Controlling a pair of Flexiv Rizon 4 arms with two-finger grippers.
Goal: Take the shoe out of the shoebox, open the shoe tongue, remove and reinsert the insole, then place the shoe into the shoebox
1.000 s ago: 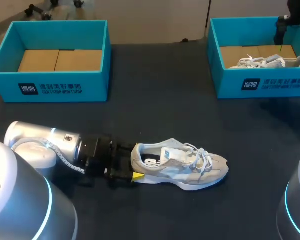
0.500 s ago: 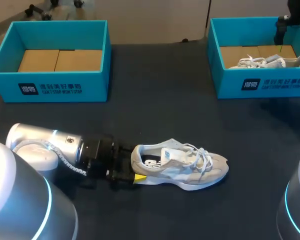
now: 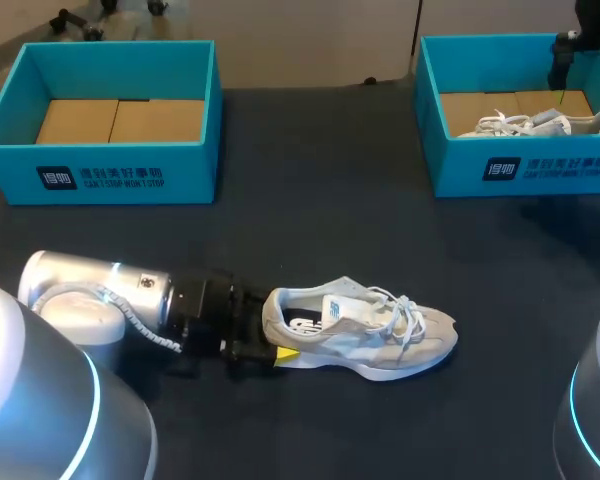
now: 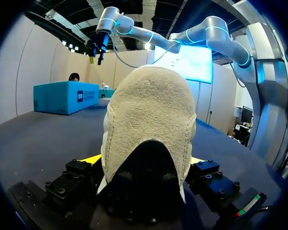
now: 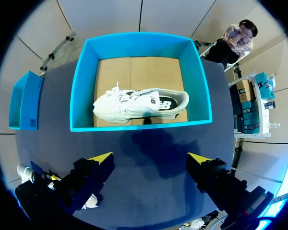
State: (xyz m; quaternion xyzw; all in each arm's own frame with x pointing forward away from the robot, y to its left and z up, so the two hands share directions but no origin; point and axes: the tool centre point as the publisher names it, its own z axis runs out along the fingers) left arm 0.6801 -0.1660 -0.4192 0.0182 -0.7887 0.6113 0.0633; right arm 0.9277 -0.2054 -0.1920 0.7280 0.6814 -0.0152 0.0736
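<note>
fingers [image 3: 285,352] of left gripper [image 3: 276,338], head view: spread to either side of the heel of the shoe [image 3: 365,328], one yellow tip showing along the heel's near side; nothing clamped. left arm [image 3: 110,295]: lies low over the desk [image 3: 330,220], entering from the left. shoe: pale grey, white laces, upright on its sole at the desk's near middle, toe to the right, outside both boxes. left shoebox [image 3: 100,178]: teal, open, far left, brown card floor. right shoebox [image 3: 525,168]: teal, open, far right, holding a second shoe [image 3: 540,123], white.

left wrist view: left gripper [image 4: 145,160], fingers [image 4: 93,159] wide apart. shoe [image 4: 149,108]: seen heel-on between them, a yellow tip just beside each flank of the heel, no grip seen. desk [image 4: 38,139]: dark, under shoe and gripper.

right wrist view: right gripper [image 5: 150,159] high above the desk [image 5: 153,139], fingers [image 5: 103,158] wide open, holding nothing. right shoebox [image 5: 141,125]: ahead of the fingers, seen from above. second shoe [image 5: 139,104]: lies across the box floor, toe toward the left shoebox [image 5: 24,100].
</note>
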